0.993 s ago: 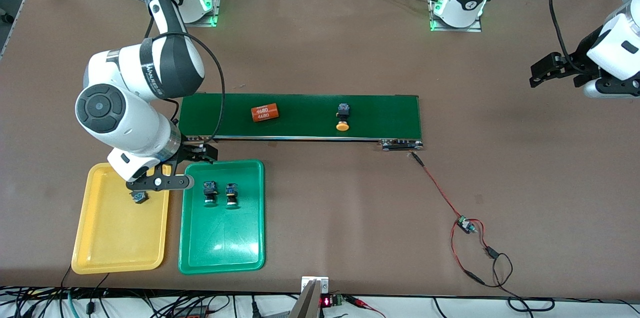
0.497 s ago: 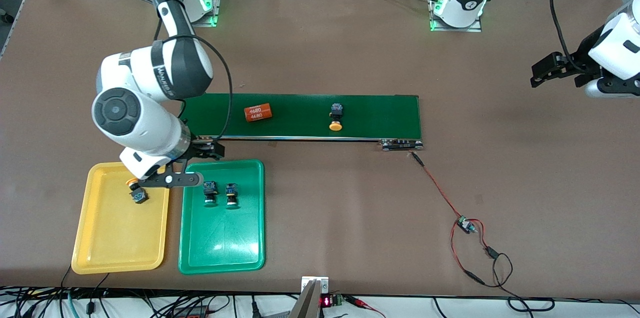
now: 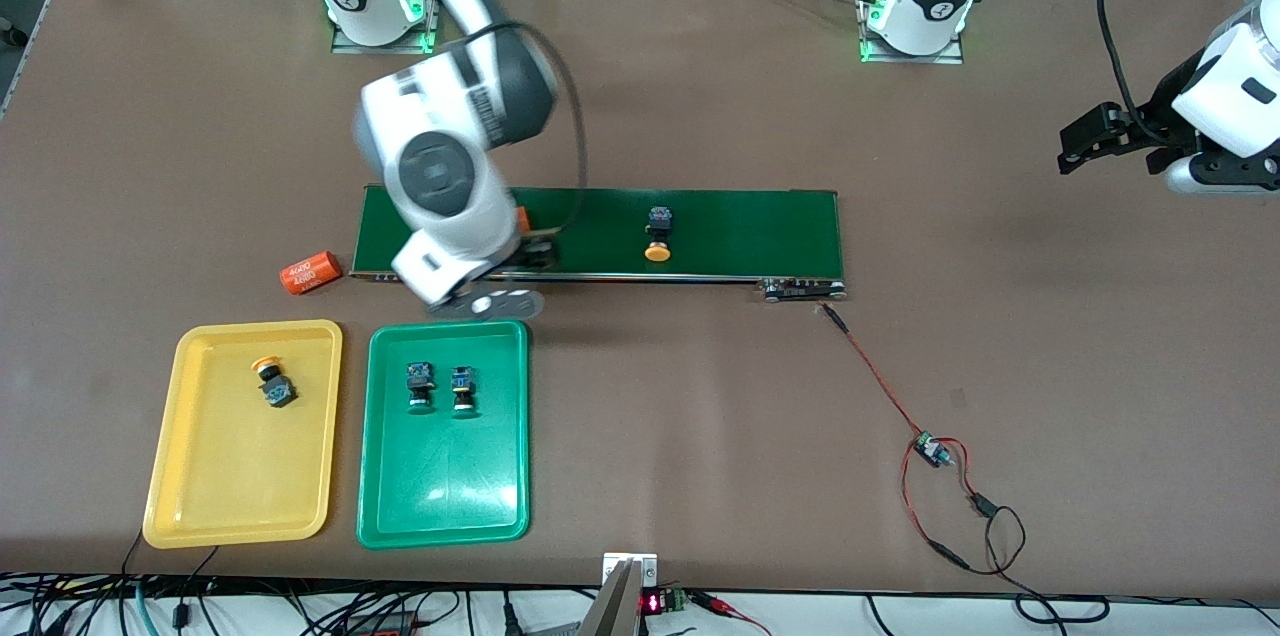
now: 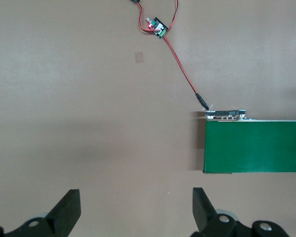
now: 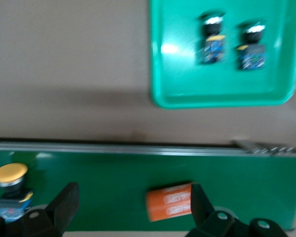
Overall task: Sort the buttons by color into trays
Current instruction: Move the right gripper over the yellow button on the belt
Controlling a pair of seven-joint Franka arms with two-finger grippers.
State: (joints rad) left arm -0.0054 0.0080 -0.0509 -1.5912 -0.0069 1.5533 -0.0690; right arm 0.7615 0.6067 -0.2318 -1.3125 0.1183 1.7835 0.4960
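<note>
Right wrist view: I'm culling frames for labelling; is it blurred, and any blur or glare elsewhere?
Right wrist view: soft throughout, with a glare patch on the green tray. Front view: the right gripper and its arm are smeared, the rest crisp. Left wrist view: sharp, no glare, the left gripper open.

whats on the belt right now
One yellow button lies on the belt. The right wrist view also shows an orange cylinder on it, under the open right gripper. In the front view the right arm covers that stretch.
</note>
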